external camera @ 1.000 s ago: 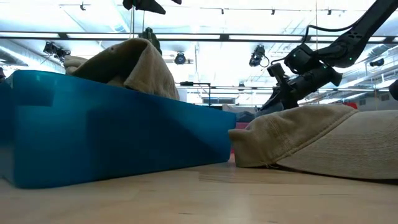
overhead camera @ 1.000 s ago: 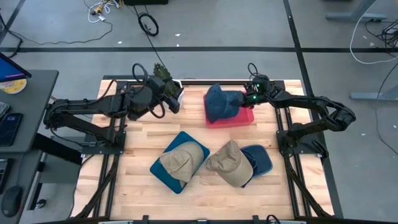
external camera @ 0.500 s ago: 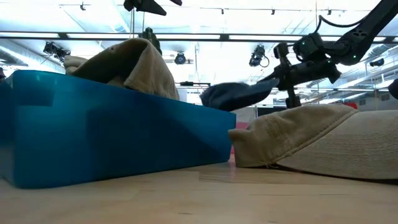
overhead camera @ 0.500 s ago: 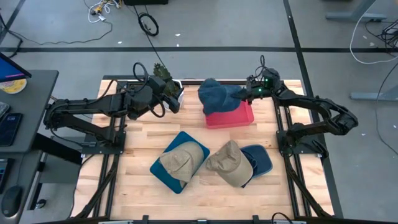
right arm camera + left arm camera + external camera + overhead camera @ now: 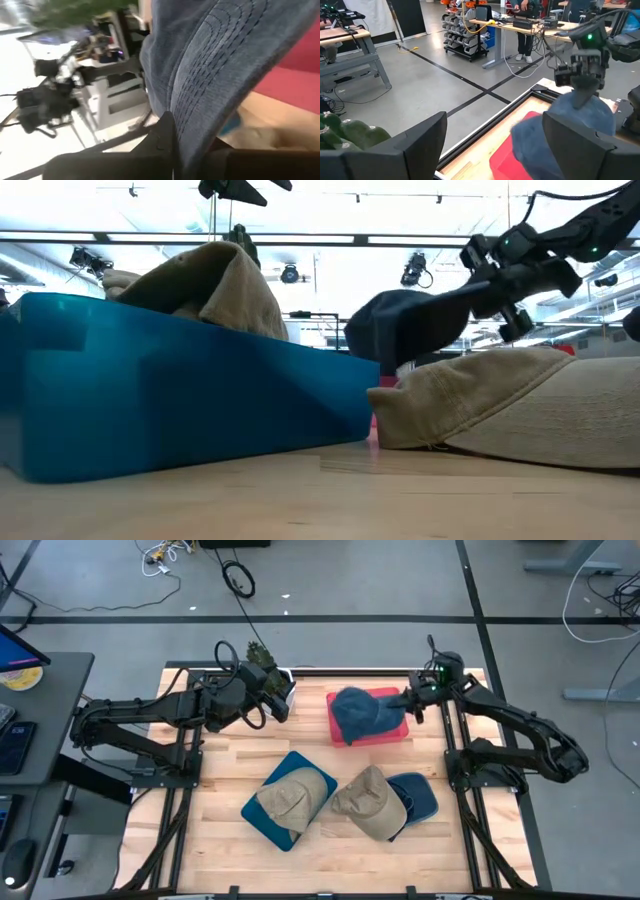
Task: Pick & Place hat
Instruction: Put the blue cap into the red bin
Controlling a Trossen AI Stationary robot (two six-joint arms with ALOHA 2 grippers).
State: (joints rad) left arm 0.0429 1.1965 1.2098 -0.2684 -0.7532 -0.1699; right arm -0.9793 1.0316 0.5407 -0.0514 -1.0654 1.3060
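Note:
A blue denim hat point(image 5: 362, 712) hangs over the red tray point(image 5: 392, 732) at the table's far side, and also shows in the low view point(image 5: 405, 328) and the left wrist view point(image 5: 572, 125). My right gripper point(image 5: 411, 702) is shut on it from the tray's right. My left gripper point(image 5: 282, 697) waits open at the far left, fingers wide apart point(image 5: 492, 145). Two tan hats point(image 5: 295, 793) point(image 5: 368, 802) rest, one on a blue tray and one on the table, near the table's near edge. My right gripper holds the blue hat by its stitched brim point(image 5: 220, 75), pinched between the two fingers point(image 5: 165, 135), coming nearly level from the table's right side. The crown point(image 5: 395, 330) droops lower than the fingers over the red tray; I cannot tell whether it touches the tray.
A blue tray point(image 5: 280, 822) holds one tan hat. The second tan hat lies on the table against another blue hat point(image 5: 418, 795). In the low view the blue tray wall point(image 5: 180, 395) and tan hat point(image 5: 510, 405) fill the foreground. Bare wood shows between the red tray and the near tray.
My right gripper has risen and drawn toward the table's right, still shut on the brim. The blue hat came up off the red tray, moved slightly past its left edge, then shifted back over the tray with its crown drooping.

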